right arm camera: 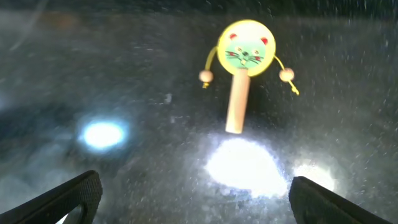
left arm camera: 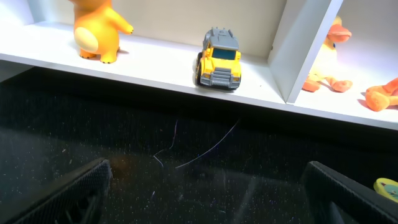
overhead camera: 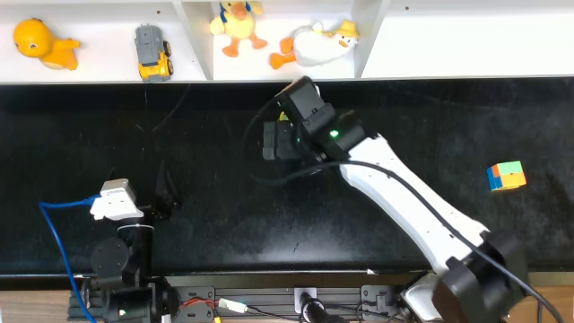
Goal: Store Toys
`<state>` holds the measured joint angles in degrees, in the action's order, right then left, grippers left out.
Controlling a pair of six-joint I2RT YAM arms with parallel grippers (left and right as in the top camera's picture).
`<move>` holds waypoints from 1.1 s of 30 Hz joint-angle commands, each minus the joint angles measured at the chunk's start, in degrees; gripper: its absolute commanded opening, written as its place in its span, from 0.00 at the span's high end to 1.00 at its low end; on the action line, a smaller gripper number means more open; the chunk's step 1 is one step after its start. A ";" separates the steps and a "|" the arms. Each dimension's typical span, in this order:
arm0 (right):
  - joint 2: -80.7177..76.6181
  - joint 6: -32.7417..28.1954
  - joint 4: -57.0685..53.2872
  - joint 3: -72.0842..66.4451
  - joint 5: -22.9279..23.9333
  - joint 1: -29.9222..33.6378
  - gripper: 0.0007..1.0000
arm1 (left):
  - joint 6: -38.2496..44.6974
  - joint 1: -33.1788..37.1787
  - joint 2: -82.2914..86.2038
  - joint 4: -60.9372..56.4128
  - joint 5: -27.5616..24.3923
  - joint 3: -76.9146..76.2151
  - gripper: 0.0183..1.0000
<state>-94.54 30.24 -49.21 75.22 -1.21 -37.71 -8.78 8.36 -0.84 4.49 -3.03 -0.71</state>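
The rattle (right arm camera: 239, 74) looks light and stiff, with loose dangling beads, so its wooden handle is the place to pinch. The right gripper (right arm camera: 194, 185) hovers near it at the table's (overhead camera: 224, 215) 12 o'clock with its fingers spread wide. The left gripper (left arm camera: 208, 173) also gapes.

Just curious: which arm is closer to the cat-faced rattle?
Right. The right fingers hang just above the cat-faced rattle; the left fingers sit far off to its side.

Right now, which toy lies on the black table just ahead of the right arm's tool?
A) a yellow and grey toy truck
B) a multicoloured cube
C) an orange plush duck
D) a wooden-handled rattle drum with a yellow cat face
D: the right wrist view shows the wooden-handled rattle drum with a yellow cat face lying flat on the black table, ahead of the open right tool, untouched.
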 commanded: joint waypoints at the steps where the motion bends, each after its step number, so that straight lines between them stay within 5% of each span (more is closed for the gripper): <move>1: -3.41 5.55 0.15 1.86 1.55 -0.52 0.00 | 1.29 0.15 0.68 -0.09 -0.76 0.26 0.00; 14: -14.53 11.34 -0.09 4.39 2.80 -0.52 0.01 | 1.29 0.15 0.68 -0.09 -0.76 0.24 0.00; 22: -17.31 6.75 0.68 5.20 5.29 -0.50 0.15 | 1.29 0.15 0.68 -0.11 -0.76 0.26 0.00; 30: -21.31 3.96 3.02 5.22 5.22 -0.50 0.15 | 1.29 0.15 0.68 -0.11 -0.76 0.26 0.00; 33: -22.45 3.78 3.61 5.22 5.25 -0.50 0.24 | 1.29 0.15 0.68 -0.11 -0.76 0.26 0.00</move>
<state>-114.08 34.74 -46.04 79.96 4.25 -37.91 -8.78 8.36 -0.84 4.49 -3.03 -0.71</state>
